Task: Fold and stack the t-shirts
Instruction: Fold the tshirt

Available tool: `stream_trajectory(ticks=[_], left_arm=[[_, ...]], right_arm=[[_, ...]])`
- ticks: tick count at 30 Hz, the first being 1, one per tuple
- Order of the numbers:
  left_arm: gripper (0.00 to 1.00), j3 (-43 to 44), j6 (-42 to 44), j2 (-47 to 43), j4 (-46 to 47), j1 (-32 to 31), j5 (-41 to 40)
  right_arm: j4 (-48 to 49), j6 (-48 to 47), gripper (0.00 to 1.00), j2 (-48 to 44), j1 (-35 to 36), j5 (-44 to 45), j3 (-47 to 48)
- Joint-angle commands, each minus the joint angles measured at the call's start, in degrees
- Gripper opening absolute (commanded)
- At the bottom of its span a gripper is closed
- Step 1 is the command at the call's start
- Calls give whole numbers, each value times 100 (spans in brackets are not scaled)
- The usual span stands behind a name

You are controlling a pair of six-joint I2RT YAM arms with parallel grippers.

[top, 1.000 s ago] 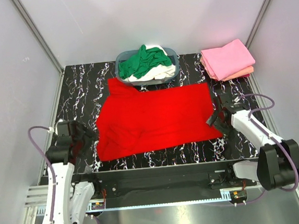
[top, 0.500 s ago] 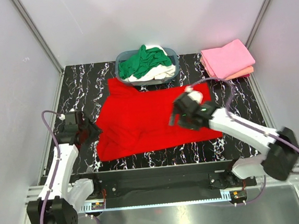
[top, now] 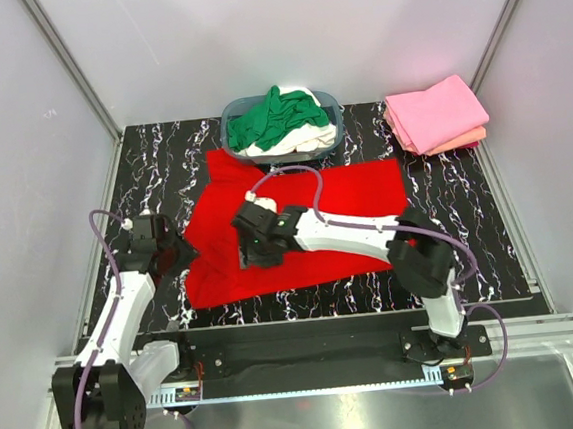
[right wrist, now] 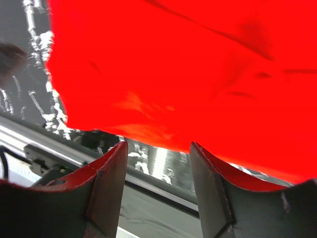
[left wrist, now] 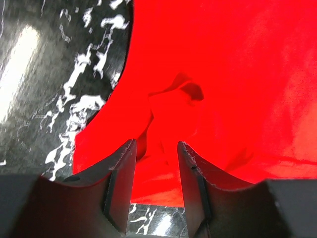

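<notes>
A bright red t-shirt (top: pixel 317 222) lies spread flat on the black marbled table, with a rumpled fold (left wrist: pixel 173 99) near its left edge. My left gripper (top: pixel 176 252) sits at that left edge. In the left wrist view it (left wrist: pixel 156 145) is open, a narrow gap between its fingers (left wrist: pixel 121 171), and the wrinkled red cloth lies just beyond them. My right gripper (top: pixel 254 249) reaches across the shirt to its left-middle part. In the right wrist view it (right wrist: pixel 158 146) is open above the shirt's near hem (right wrist: pixel 148 131), nothing between its fingers.
A blue-grey basket (top: pixel 233 114) at the back holds green (top: pixel 268 118) and white (top: pixel 315 137) t-shirts. A folded pink t-shirt (top: pixel 436 111) lies on a salmon one (top: pixel 466 140) at the back right. Past the shirt's near hem runs the table's front edge (right wrist: pixel 163 183).
My right arm swung from the shirt's right edge across to its left-middle part, jaws narrowing. My left gripper moved down to the shirt's left edge and its jaws narrowed too.
</notes>
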Motion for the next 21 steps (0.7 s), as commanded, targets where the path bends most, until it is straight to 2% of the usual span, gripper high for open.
stream_trajectory(ticks=[1, 9, 13, 21], left_arm=[[43, -213, -189, -445, 15, -164, -216], [43, 226, -128, -393, -399, -164, -409], [43, 402, -66, -367, -487, -138, -665], [43, 403, 101, -217, -425, -15, -604]], right_arm=[[-353, -237, 60, 487, 187, -81, 932], [-909, 26, 58, 937, 310, 227, 1216], [-751, 105, 57, 937, 319, 122, 1023], [-672, 114, 56, 1235, 328, -36, 1075]])
